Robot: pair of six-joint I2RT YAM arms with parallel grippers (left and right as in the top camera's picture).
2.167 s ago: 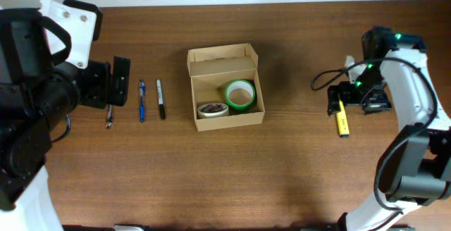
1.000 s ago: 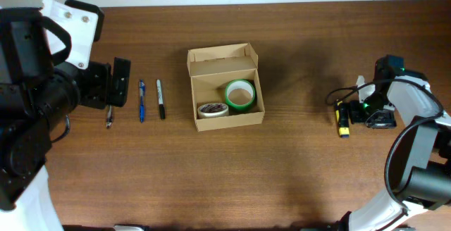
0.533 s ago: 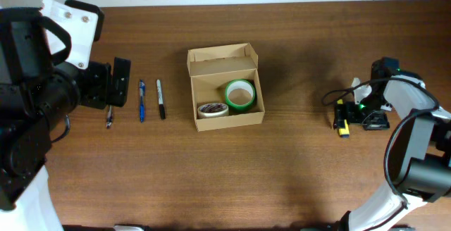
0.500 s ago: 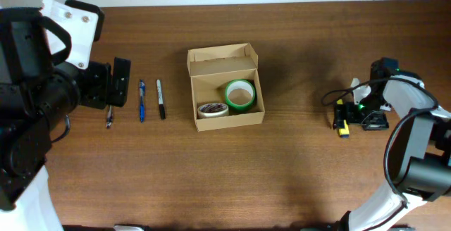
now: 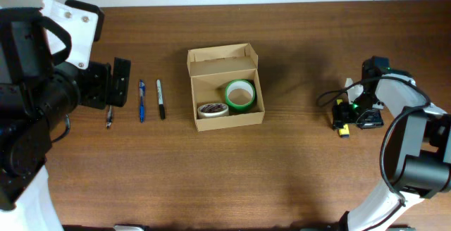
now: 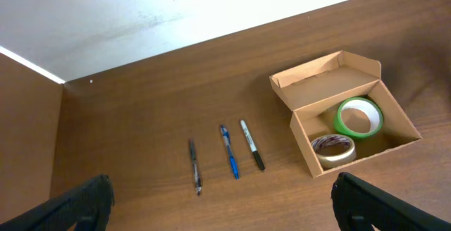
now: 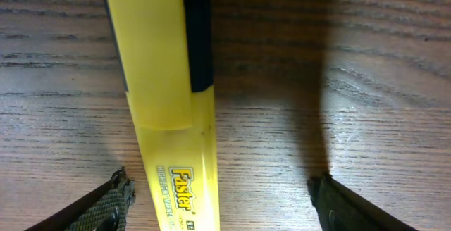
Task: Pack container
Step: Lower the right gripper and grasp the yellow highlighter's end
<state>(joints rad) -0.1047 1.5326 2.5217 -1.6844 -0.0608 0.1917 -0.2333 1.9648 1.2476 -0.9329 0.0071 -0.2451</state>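
The container (image 5: 225,87) is a tan cardboard box standing open at mid-table, its flap lid folded back. Inside lie a green tape roll (image 5: 239,94) and a brown-and-white tape roll (image 5: 211,110). A yellow highlighter (image 7: 169,83) lies flat on the wood at the far right. My right gripper (image 7: 225,206) is low over it, open, with the highlighter between the fingers and nearer the left one. My left gripper (image 6: 225,206) hangs wide open high above the left side, holding nothing. From there I also see the container (image 6: 320,83).
Three pens lie in a row left of the box: a dark one (image 5: 108,117), a blue one (image 5: 141,101) and a black marker (image 5: 161,98). The right arm's cable (image 5: 325,96) loops just left of the right gripper.
My right gripper has come down around the highlighter, and its jaws have narrowed a little. The left arm, box and pens have not moved.
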